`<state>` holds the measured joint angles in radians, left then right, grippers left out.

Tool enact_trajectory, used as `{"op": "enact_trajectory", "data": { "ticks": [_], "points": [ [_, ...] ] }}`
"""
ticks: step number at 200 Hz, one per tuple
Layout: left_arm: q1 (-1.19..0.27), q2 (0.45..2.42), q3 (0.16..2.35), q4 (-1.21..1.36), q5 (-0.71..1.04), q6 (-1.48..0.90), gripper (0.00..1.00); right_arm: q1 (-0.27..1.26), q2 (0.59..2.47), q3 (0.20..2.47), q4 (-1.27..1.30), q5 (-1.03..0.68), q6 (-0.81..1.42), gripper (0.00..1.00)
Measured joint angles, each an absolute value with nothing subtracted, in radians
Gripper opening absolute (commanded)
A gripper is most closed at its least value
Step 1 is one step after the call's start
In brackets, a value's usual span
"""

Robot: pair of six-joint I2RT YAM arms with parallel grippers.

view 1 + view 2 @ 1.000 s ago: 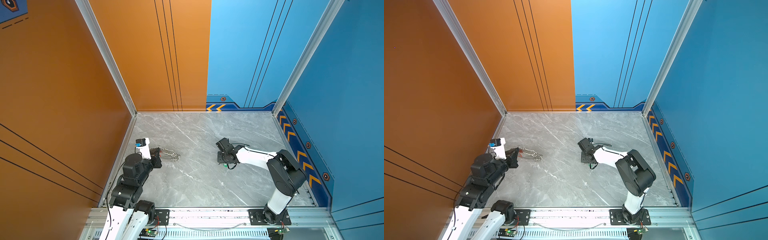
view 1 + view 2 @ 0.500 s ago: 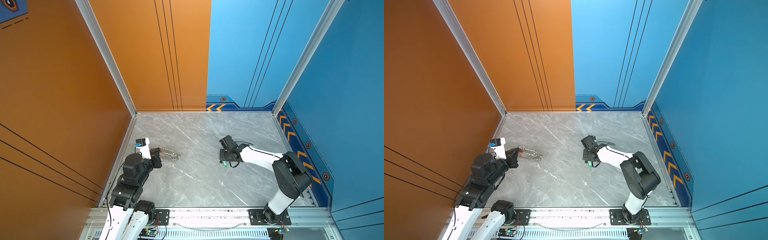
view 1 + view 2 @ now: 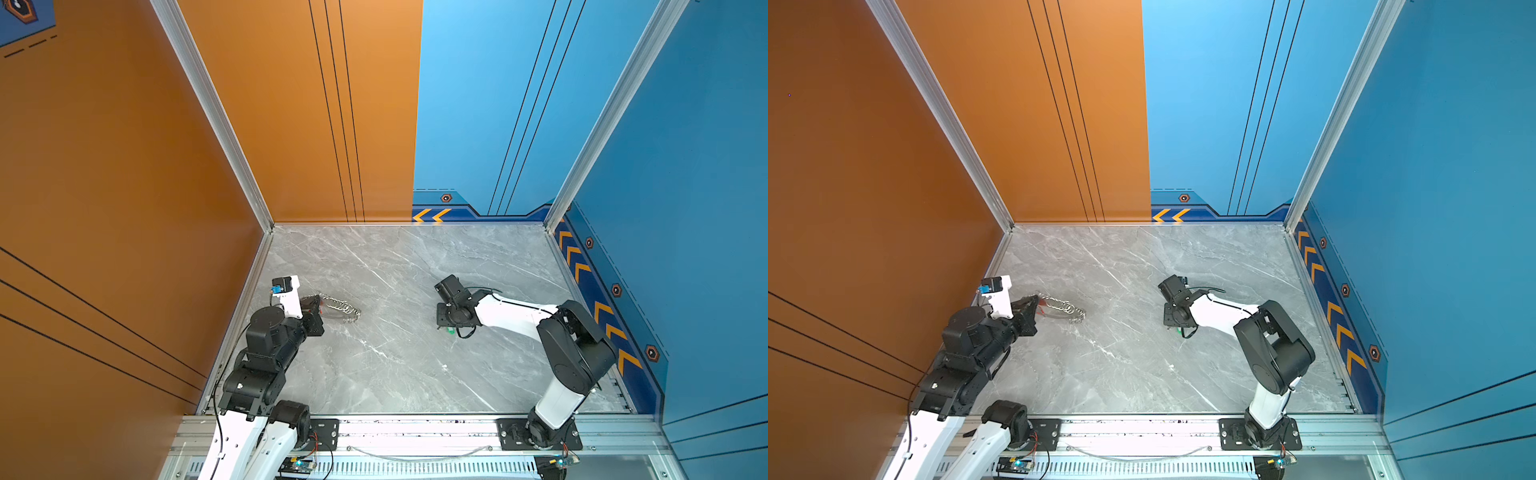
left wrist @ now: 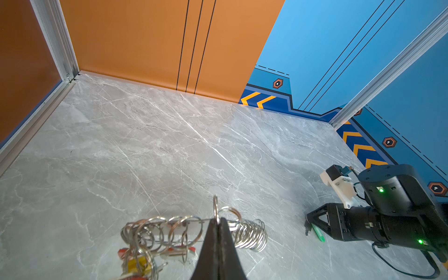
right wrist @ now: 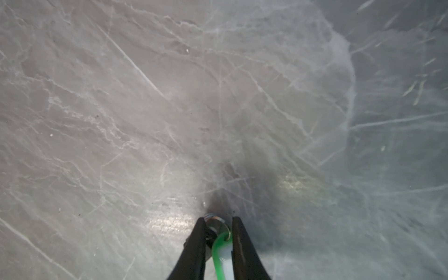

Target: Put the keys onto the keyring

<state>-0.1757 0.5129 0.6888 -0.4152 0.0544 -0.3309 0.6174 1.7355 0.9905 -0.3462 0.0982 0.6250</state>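
Keyring (image 3: pixel 341 308) stretches from the left gripper (image 4: pixel 217 221) toward the centre of the table (image 3: pixel 395 365); that pincer is clenched on one ring. Right gripper (image 5: pixel 215 221) straddles the green-tagged key (image 5: pixel 219 249), well apart.

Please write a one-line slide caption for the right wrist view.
Right gripper straddles the green-tagged key over the grey marble table.

Your left gripper (image 4: pixel 217 221) is pinched fully closed, its arm folded low. Your right gripper (image 5: pixel 216 219) points down, jaws at a narrow gap, its arm stretched toward the middle.
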Motion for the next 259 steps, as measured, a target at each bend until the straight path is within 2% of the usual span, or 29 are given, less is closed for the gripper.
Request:
{"op": "enact_trajectory", "data": {
  "ticks": [93, 180, 259],
  "points": [
    [-0.176, 0.513, 0.689, -0.415, 0.054, -0.331, 0.01, 0.628, 1.752, 0.991, -0.347, 0.109, 0.625, 0.23],
    [-0.176, 0.513, 0.689, -0.415, 0.054, -0.331, 0.01, 0.635, 1.752, 0.992, -0.347, 0.11, 0.625, 0.07],
    [-0.176, 0.517, 0.689, -0.415, 0.055, -0.331, 0.01, 0.636, 1.723, 0.992, -0.358, 0.129, 0.618, 0.01]
  ]
}}
